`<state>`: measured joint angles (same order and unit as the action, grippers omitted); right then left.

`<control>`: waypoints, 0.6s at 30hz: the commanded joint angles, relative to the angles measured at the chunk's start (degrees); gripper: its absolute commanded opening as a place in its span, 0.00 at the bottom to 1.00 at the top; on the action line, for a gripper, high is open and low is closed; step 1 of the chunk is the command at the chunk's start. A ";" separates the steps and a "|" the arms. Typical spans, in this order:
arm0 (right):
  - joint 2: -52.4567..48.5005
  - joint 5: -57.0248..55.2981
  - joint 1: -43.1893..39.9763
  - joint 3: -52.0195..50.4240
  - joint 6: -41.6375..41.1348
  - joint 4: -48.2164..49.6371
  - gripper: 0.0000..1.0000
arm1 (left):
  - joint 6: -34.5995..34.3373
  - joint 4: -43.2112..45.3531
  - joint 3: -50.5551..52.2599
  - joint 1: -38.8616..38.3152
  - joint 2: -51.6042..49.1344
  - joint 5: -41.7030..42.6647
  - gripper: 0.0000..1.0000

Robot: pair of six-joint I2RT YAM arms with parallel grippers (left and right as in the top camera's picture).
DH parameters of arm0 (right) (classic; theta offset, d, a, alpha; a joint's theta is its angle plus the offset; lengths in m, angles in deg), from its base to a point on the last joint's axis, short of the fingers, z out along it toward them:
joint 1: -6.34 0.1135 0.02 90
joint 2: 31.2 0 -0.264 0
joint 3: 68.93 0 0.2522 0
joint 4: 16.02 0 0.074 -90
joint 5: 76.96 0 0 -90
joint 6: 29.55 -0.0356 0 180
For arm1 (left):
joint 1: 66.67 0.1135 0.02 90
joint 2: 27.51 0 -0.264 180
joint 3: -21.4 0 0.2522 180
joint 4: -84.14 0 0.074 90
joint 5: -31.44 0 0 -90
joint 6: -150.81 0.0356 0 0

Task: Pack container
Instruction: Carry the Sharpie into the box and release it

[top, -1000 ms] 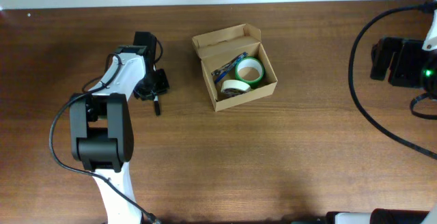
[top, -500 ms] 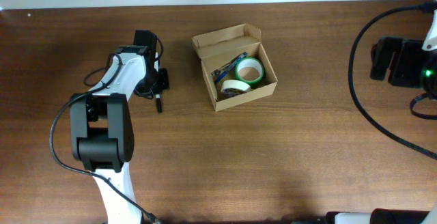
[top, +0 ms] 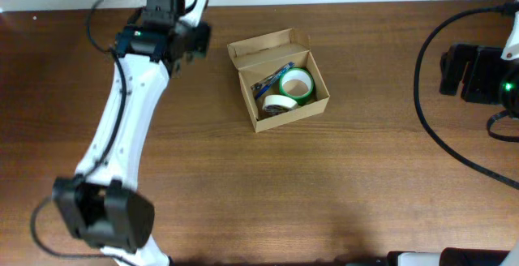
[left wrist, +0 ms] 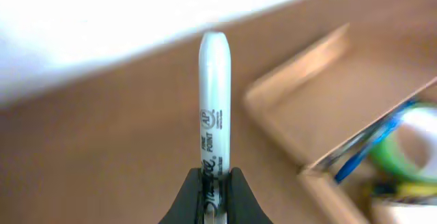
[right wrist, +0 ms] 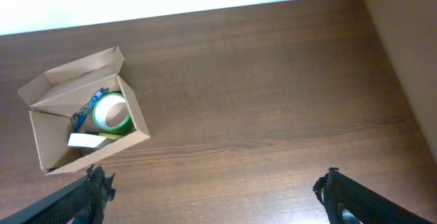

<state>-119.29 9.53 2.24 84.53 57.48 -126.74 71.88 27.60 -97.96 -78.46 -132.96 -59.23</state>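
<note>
One cardboard box (top: 261, 49), lid flap up, mid-bench (top: 365, 185) near the far edge; holds tape rolls (top: 296, 83) and a blue pen (top: 272, 77). Likely light, thin-walled, crushable: grip a side wall, not the flap. Left claw (left wrist: 216, 183) pinches a marker (left wrist: 214, 94); right claw (right wrist: 213, 183) spread, empty.

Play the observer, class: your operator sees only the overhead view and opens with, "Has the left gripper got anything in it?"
Observer: Yes. The left wrist view shows the left gripper shut on a pale-barrelled marker, which sticks out beyond the fingertips.
Operator: Where is it aimed?
Observer: Straight ahead of the wrist camera, with the open container off to its right in that view.
Operator: And the right gripper?
Observer: The right wrist view shows the right gripper open, with nothing between its fingers.
</note>
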 commanded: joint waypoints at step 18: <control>0.74 0.57 -0.44 0.07 -0.28 -0.35 0.99 | 29.59 3.67 0.17 -14.47 -12.00 9.31 0.02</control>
<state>-119.29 9.53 2.24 84.53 57.42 -126.74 98.30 31.75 -98.42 -92.82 -142.40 -51.40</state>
